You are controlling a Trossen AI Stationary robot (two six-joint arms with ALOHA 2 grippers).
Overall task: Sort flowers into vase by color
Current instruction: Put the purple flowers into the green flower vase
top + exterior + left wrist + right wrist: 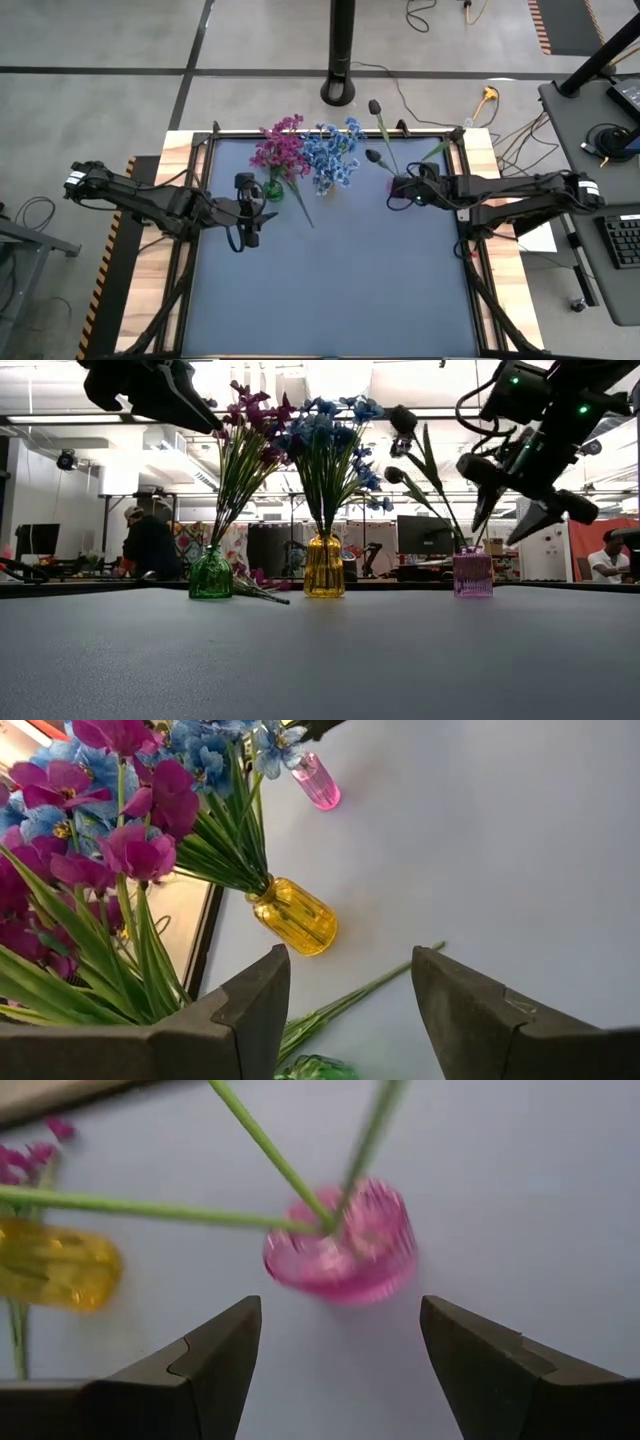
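Above the pink vase (342,1242), where the purple buds (402,422) now stand, your right gripper (340,1360) hangs spread and empty, so lift it straight clear of the stems, while the left gripper (350,1010), also spread, waits over the stray stem (365,992).

Grey-blue table (330,270), green vase (210,576), yellow vase (324,567), pink vase (472,574), one loose sprig (298,203) lying flat

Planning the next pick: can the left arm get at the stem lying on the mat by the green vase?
Probably yes. The left gripper hangs open near the loose stem beside the green vase; nothing lies between.
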